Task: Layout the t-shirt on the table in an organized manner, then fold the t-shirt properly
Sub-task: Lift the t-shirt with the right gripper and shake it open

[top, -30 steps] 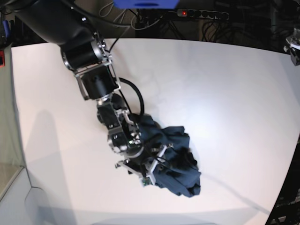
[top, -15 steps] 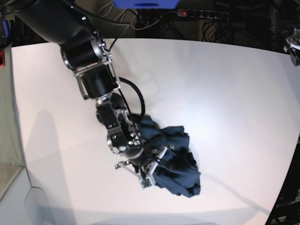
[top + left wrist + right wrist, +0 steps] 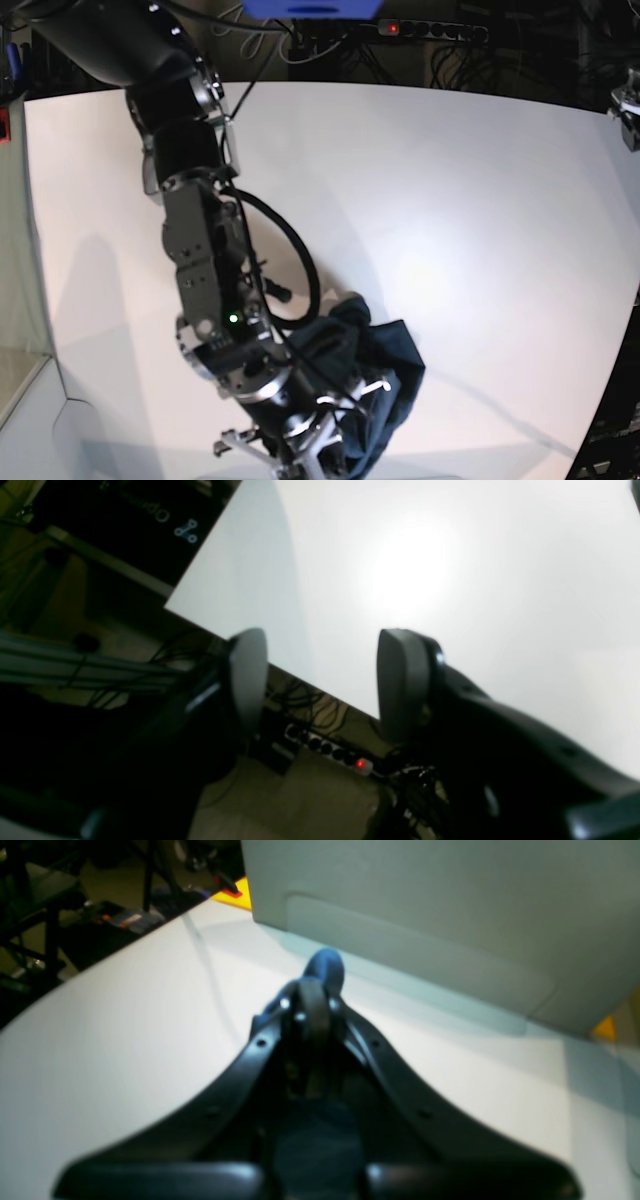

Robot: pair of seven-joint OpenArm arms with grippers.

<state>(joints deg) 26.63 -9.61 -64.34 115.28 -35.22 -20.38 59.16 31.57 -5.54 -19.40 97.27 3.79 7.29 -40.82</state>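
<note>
We've got the right gripper (image 3: 312,1012) pinched tight on a fold of the t-shirt (image 3: 375,385), and from the right wrist view a little blue nub of cloth pokes out just past its closed fingertips. In the base view that gripper (image 3: 320,440) sits low at the near edge of the table (image 3: 480,200), with the bunched navy cloth hanging down from it. So the bulk of the shirt hangs under our grip, and it looks partly lifted, though we can't tell how much of it rests on the surface.

The left gripper (image 3: 320,680) stands about half open with nothing between its fingers (image 3: 400,680), hovering over the far table edge, well apart from the shirt. The right arm is plainly the nearer one; the left has the whole table to cross before it can help.

Our judgement: spreading depends on drawing the cloth away from the heap, toward the open middle.

What's hard to read: the shirt is one crumpled mass, so we can't make out collar, sleeves or hem, or its long axis. The gripper is cut off at the frame's bottom edge.
</note>
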